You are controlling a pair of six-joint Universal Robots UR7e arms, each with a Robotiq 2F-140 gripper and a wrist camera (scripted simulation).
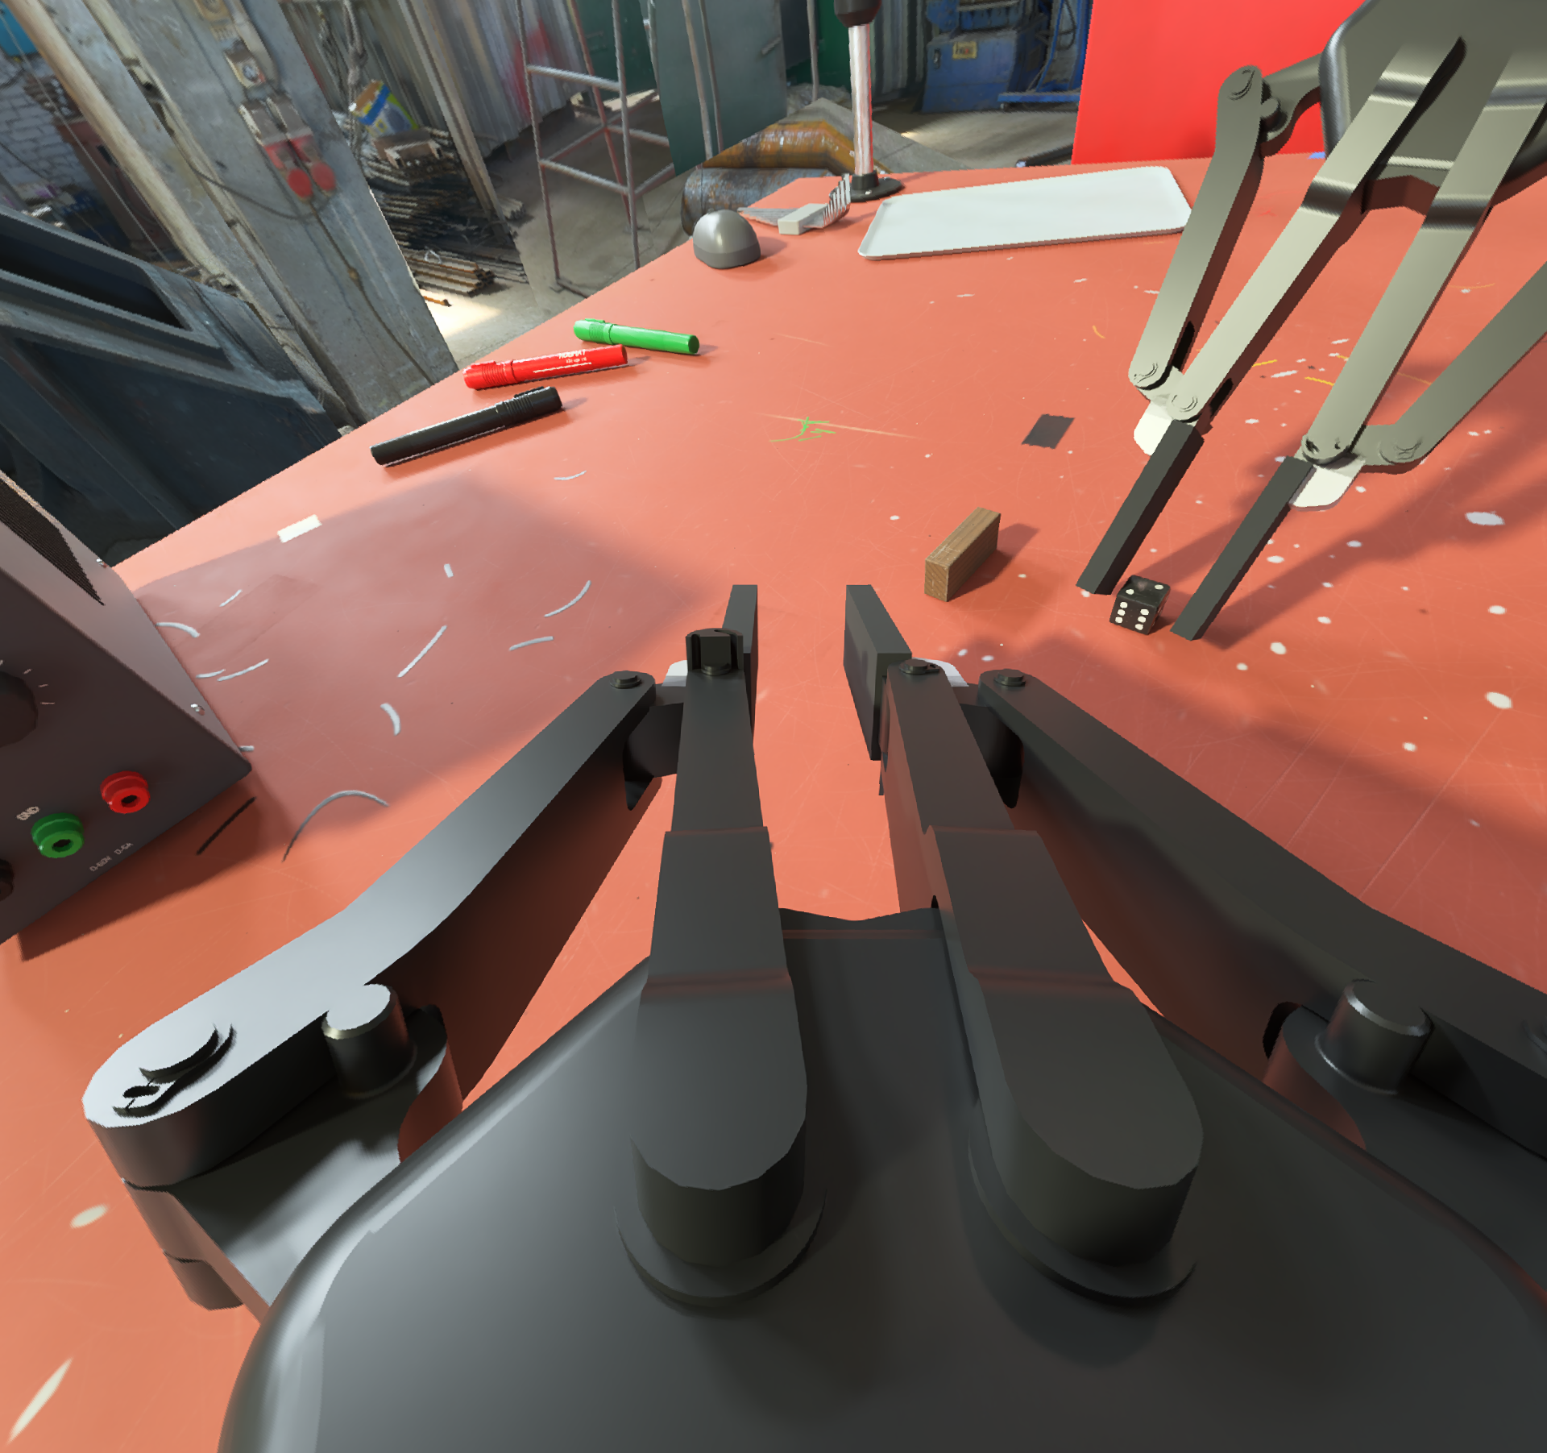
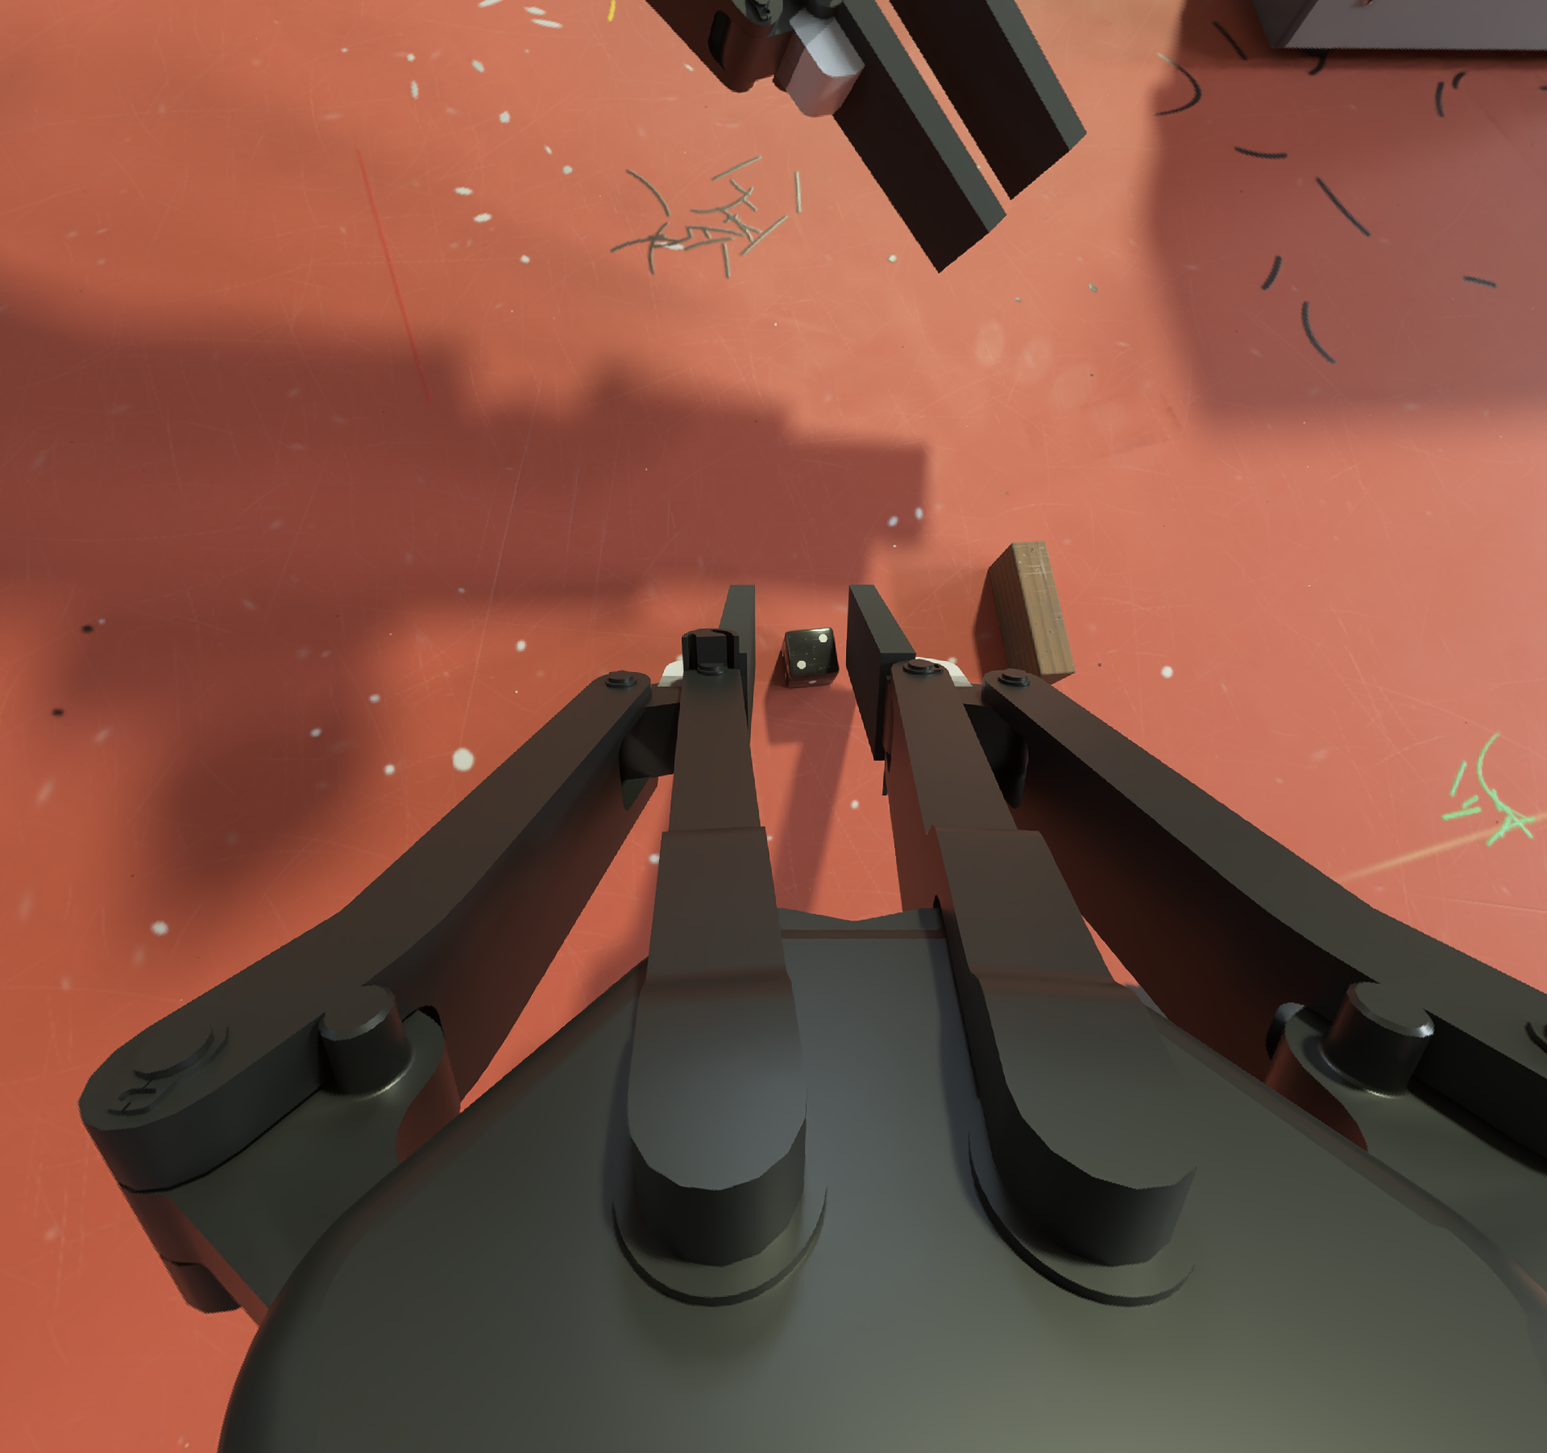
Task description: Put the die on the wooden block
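A small black die (image 2: 809,657) with white pips lies on the red table (image 2: 502,324). My right gripper (image 2: 804,617) is open and lowered around it, one finger on each side, with a small gap to each. The wooden block (image 2: 1031,609) lies flat just right of that gripper. In the left wrist view the die (image 1: 1138,605) sits between the right gripper's fingertips (image 1: 1098,575), and the block (image 1: 963,555) is to their left. My left gripper (image 1: 801,617) is open and empty above the table, short of the block. It also shows in the right wrist view (image 2: 1000,199).
A dark power supply box (image 1: 84,743) stands at the left. Green (image 1: 636,337), red (image 1: 544,368) and black (image 1: 465,431) markers lie near the table's far left edge. A white tray (image 1: 1030,211), a grey dome (image 1: 724,239), a signal lamp pole (image 1: 860,73) and a red bin (image 1: 1239,31) are at the back.
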